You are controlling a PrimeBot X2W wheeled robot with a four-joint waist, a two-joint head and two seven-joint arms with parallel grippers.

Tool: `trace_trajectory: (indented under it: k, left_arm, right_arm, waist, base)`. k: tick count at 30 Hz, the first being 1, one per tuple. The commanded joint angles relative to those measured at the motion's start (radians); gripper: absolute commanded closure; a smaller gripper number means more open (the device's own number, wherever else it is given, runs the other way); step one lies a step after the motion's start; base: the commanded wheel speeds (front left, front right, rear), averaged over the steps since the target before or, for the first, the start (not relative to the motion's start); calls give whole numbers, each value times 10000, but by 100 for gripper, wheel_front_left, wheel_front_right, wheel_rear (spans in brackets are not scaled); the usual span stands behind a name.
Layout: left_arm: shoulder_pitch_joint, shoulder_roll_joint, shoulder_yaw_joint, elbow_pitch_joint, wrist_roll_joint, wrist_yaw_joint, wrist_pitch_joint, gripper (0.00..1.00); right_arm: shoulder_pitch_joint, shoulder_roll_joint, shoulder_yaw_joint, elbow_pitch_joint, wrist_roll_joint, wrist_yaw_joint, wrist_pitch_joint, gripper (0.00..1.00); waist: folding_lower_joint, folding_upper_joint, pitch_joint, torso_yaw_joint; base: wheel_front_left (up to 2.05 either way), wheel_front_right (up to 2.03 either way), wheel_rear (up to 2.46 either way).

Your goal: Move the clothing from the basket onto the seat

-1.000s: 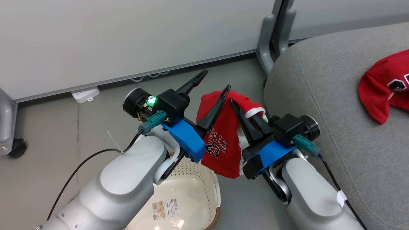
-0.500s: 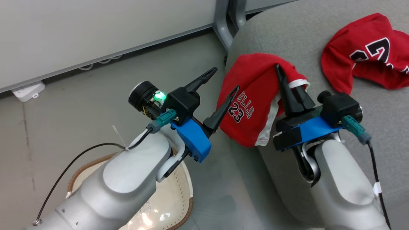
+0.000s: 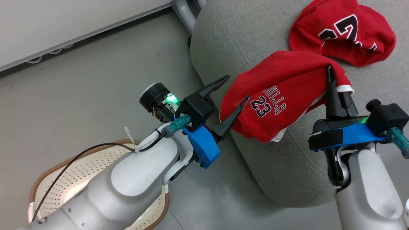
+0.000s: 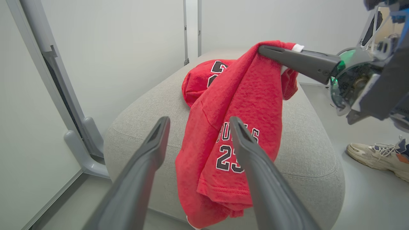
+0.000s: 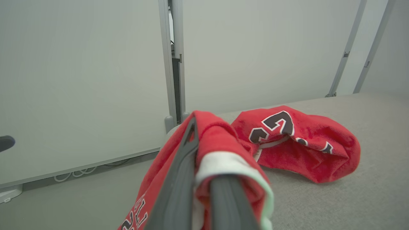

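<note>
Seat (image 3: 243, 35): big grey cushion, takes up the right side of the head view. Basket (image 3: 92, 161) is on the floor under the left arm; no red visible in the part that shows.

Clothing: one red garment (image 3: 345, 32) lies crumpled on the seat. The "BULLS 23" piece (image 3: 278, 86) is just beside it, hung in the air over the cushion's rounded edge with its lower half drooping past that edge. Can't tell if it rests on the fabric.

Right gripper (image 3: 330, 72) is clamped tight on a bunched fold at the white trim and carries the whole piece. Left gripper (image 3: 238, 86) is spread wide and holds nothing; its fingers (image 4: 246, 150) sit just in front of the lettering.

Handling, my read: light, limp knit with no stiffness. It drapes and swings and won't break. A thin single-layer pinch could slip, so a gathered fold or the trimmed hem is the best hold. Set it well in from the edge, or the hanging half may drag it off.
</note>
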State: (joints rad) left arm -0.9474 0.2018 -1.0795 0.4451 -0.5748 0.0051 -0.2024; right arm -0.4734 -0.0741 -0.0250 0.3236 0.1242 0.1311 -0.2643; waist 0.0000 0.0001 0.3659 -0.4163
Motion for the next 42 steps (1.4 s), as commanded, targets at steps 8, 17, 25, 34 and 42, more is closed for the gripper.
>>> trace_trajectory:
  k: [8,17,25,34,42]
  left_arm:
    - [-141,40,-152,54,31,-65,52,0]
    - [-282,95,-130,21,-19,-16,14,0]
    - [-541,376,-139,-234,104,78,209,0]
    - [-1186,1015,-62,-923,371,251,732,0]
    - [-1972,1755,16,-2005,754,444,1355,0]
  right_arm:
    - [338,160,-224,-152,-61,-9,1,100]
    - [-214,107,20,-326,-158,-9,1,100]
    - [-2016,-872,-10,-949,-247,-9,1,100]
    - [-4633,-2858,-1682,-1007,345,-10,1,100]
    - [-5058,-4448,-3509,311,454,-9,1,100]
  waist:
    - [0,-1,228,-363]
    - [0,-1,371,-254]
    - [0,-1,1087,-115]
    - [0,-1,2725,48]
    - [0,-1,4441,152]
  base:
    - [0,0,0]
    - [0,0,0]
    - [0,0,0]
    - [0,0,0]
    - [0,0,0]
